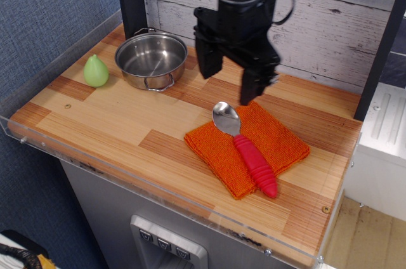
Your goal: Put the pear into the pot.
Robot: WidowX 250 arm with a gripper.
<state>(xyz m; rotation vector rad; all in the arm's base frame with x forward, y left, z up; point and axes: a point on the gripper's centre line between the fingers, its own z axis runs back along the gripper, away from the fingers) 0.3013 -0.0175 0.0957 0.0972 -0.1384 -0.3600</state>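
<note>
My hand hangs above the middle of the bench, fingers spread wide and holding nothing, just over the bowl of the red-handled spoon that lies on the orange cloth. The pear stands upright near the bench's left edge, just beside the pot but apart from it; the pot sits toward the back left corner and looks empty.

The step in hand, as I judge it, is the reach for the pear. I would carry the hand left across the front of the pot, high enough to clear its rim and wire handles, then come down over the pear with the fingers either side of its rounded base. The smooth skin may slip, so I would grip low on the widest part, not the pointed top.
</note>
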